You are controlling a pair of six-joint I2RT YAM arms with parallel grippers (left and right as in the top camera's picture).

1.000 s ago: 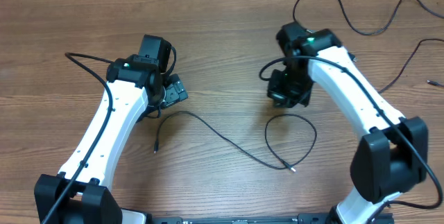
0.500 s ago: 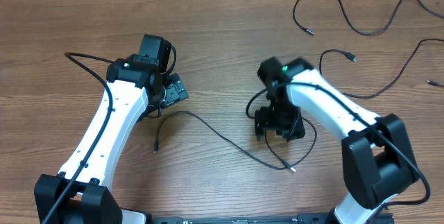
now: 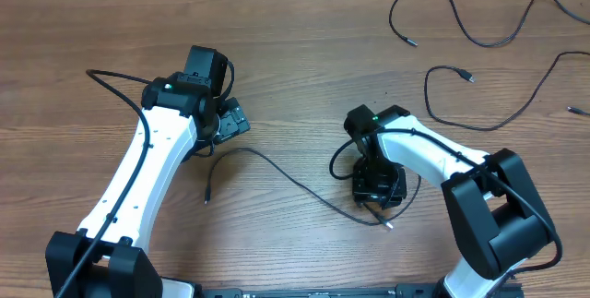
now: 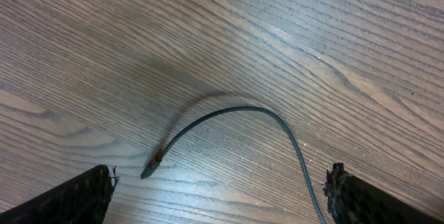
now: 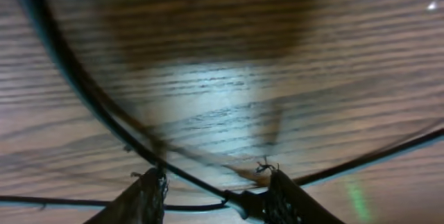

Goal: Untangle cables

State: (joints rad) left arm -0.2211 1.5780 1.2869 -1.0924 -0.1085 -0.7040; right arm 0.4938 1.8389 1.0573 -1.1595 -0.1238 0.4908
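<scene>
cable (image 4: 239, 108) cut off below, right-wrist view blurred

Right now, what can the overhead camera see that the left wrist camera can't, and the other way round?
Only the overhead view shows both arms, the right gripper low over the loop in the middle cable, and more loose cables at the table's far right. Only the left wrist view shows the left gripper with its fingers wide apart, and the small plug end up close. Both show the wooden table and what appears to be the same curved stretch of the middle cable.
</scene>
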